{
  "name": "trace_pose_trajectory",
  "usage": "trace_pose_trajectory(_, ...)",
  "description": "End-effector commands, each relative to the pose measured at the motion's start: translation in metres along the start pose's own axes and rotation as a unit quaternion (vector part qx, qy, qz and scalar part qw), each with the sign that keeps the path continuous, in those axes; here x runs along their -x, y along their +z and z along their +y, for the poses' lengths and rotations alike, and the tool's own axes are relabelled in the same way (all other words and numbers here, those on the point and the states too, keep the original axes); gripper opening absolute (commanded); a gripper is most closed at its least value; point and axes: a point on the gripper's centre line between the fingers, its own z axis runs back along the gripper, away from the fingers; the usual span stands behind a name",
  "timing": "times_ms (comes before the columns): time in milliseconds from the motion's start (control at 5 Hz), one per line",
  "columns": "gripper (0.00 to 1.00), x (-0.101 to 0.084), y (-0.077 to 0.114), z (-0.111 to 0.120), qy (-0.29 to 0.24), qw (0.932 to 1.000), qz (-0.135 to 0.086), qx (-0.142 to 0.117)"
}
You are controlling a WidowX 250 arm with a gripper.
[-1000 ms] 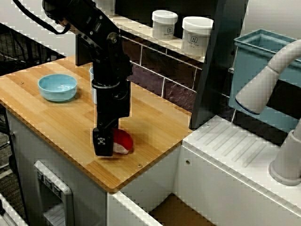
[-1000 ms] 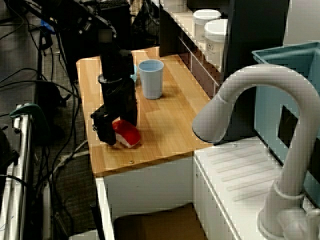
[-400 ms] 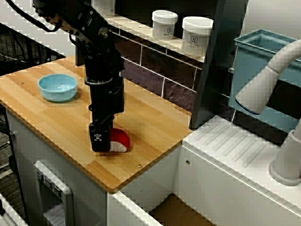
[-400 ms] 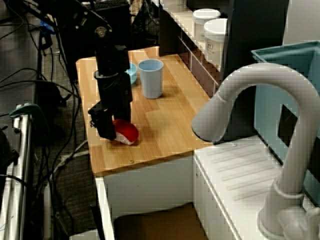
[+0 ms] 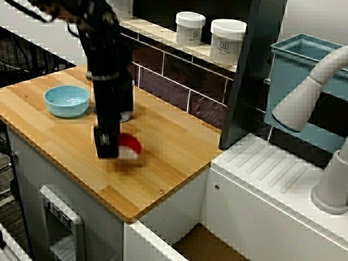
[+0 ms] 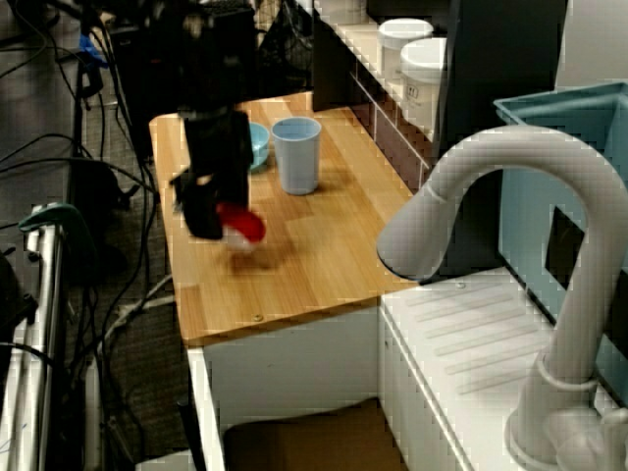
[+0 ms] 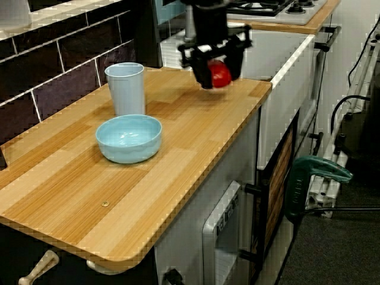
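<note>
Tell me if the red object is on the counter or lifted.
Lifted: jaws hold the red object clear of the counter, shadow beneath.

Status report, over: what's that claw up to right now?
Claw shut on red-and-white toy. Toy held just above wooden counter. Blue cup and blue bowl stand nearby, apart from it.

Pincer [image 7: 217, 65] holds toy [image 7: 220, 75] above counter [image 7: 178, 127]; cup [image 7: 125, 89] stands behind bowl [image 7: 129, 138].
</note>
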Motion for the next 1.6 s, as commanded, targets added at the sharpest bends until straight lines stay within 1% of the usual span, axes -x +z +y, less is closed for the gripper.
trace_pose_trajectory(0,0.00,0.046,0.048,0.045,0.061,0.9962,-0.050,-0.038)
trace_pose_trajectory(200,0.00,0.071,0.057,0.068,0.111,0.9900,-0.058,-0.065)
trace_pose_trajectory(400,0.00,0.086,0.064,0.083,0.154,0.9834,-0.066,-0.069)
trace_pose_trajectory(600,0.00,0.086,0.075,0.105,0.174,0.9794,-0.072,-0.074)
trace_pose_trajectory(800,0.00,0.082,0.073,0.122,0.185,0.9755,-0.072,-0.095)
trace_pose_trajectory(1000,0.00,0.085,0.065,0.136,0.199,0.9721,-0.069,-0.104)
trace_pose_trajectory(1200,0.00,0.084,0.057,0.136,0.191,0.9739,-0.061,-0.107)
trace_pose_trajectory(1400,0.00,0.082,0.051,0.130,0.186,0.9750,-0.056,-0.108)
